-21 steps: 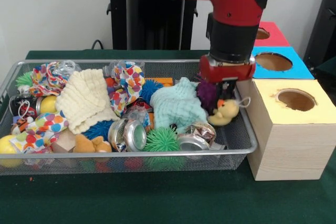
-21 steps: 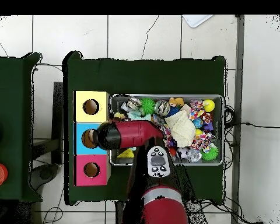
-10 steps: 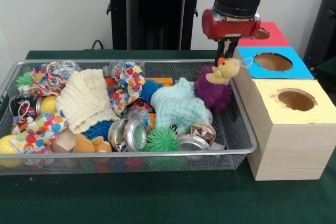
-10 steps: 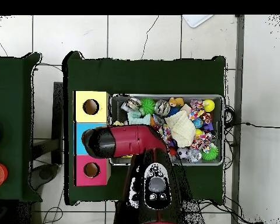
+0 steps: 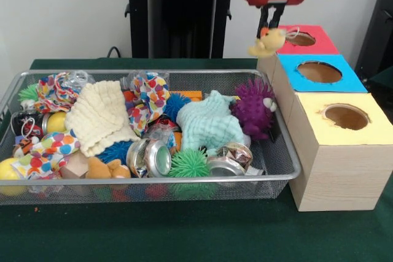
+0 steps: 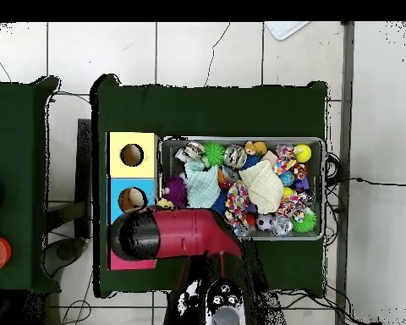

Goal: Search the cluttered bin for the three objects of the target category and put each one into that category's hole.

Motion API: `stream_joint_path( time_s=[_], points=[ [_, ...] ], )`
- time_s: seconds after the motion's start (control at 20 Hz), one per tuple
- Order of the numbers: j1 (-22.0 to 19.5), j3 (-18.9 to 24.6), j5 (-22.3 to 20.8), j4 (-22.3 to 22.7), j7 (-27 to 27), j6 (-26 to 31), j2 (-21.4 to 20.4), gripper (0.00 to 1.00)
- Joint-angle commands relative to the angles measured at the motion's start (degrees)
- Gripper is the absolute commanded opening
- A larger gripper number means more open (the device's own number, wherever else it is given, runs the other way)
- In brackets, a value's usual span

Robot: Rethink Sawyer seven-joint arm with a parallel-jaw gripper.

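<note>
A small yellow plush duck (image 5: 267,42) is being held pinched in the hand (image 5: 271,24), hanging above the near edge of the red box (image 5: 307,39), whose hole is not yet entered. Delivery is judged under way; further targets are presumably being left in the wire bin (image 5: 279,151). Nearby, a purple fuzzy toy (image 5: 253,108) and mint cloth (image 5: 207,124) are lying; nothing is blocking the hole.

The small plush duck (image 5: 268,42) is yellow with an orange beak. The fuzzy plush ball (image 5: 253,108) is purple. The three wooden boxes' tops are red (image 5: 308,39), blue (image 5: 319,72) and yellow (image 5: 344,118).
</note>
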Motion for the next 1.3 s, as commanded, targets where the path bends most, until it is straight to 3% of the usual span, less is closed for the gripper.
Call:
stream_joint_path(
  time_s=[0.05,0.25,0.7,1.0,1.1,1.3],
  points=[
    [1.67,1.05,4.65,18.98,8.37,3.25,-10.88,0.0],
    [3.22,0.2,6.46,24.51,8.66,1.71,-15.78,0.0],
    [8.12,-0.82,10.44,40.29,11.56,-11.54,-22.71,0.0],
    [9.86,5.68,15.79,50.05,15.8,-28.13,-21.88,0.0],
    [10.63,7.14,15.83,49.6,18.37,-32.0,-19.69,0.0],
    [14.27,5.38,16.78,46.81,20.58,-34.63,-15.15,0.0]
  ],
)
